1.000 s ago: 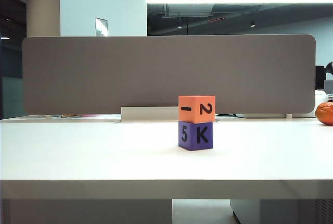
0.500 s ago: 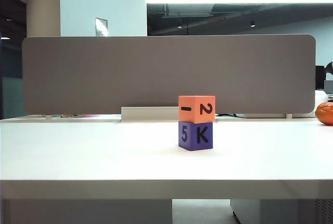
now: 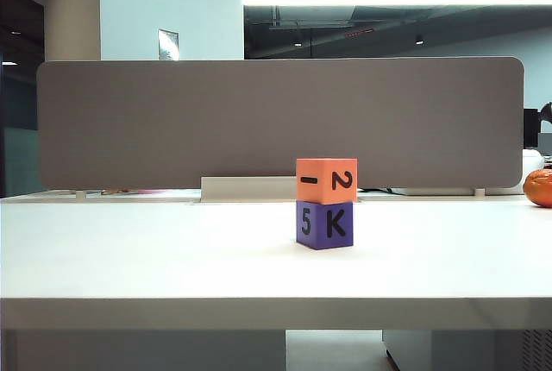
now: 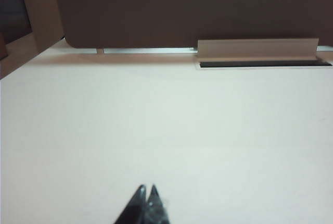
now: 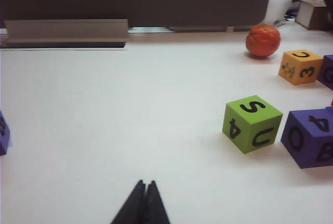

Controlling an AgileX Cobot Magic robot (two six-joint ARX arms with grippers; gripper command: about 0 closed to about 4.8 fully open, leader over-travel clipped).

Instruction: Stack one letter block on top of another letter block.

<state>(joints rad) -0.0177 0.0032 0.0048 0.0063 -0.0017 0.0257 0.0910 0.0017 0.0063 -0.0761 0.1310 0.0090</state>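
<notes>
In the exterior view the orange-red letter block (image 3: 326, 180), marked with a dash and a "2", rests squarely on top of the purple letter block (image 3: 325, 224), marked "5" and "K", on the white table (image 3: 172, 250). No gripper touches either block, and neither arm appears in that view. My left gripper (image 4: 147, 188) is shut and empty, with only bare tabletop in front of it. Over the table, my right gripper (image 5: 145, 183) is also shut with nothing between its fingers.
The right wrist view shows a green block (image 5: 252, 124), a purple block (image 5: 311, 136), a yellow-orange block (image 5: 300, 66) and an orange ball (image 5: 263, 40) off to one side. A sliver of a purple block (image 5: 2, 133) shows at the frame edge. A grey partition (image 3: 276, 121) lines the table's far edge.
</notes>
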